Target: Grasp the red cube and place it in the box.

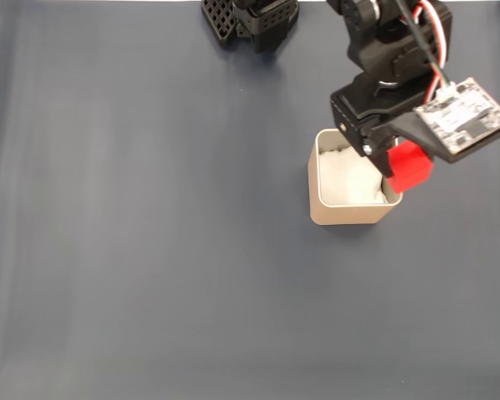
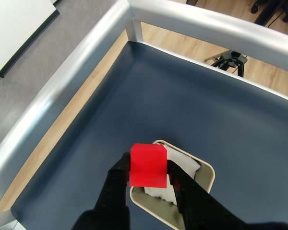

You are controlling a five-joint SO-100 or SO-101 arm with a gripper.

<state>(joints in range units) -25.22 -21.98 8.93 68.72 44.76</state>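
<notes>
The red cube (image 1: 409, 166) (image 2: 148, 165) is held in the air between the black fingers of my gripper (image 1: 400, 167) (image 2: 148, 173), which is shut on it. The beige box (image 1: 350, 214) (image 2: 207, 170) with white padding inside stands on the dark table just below. In the fixed view the cube hangs over the box's right rim. From the wrist view the cube sits above the box's far left edge.
The dark blue-grey table surface (image 1: 150, 233) stretches wide to the left and front of the box. A silver metal rail (image 2: 62, 81) frames the table in the wrist view. The arm's black base (image 1: 250, 21) stands at the far edge.
</notes>
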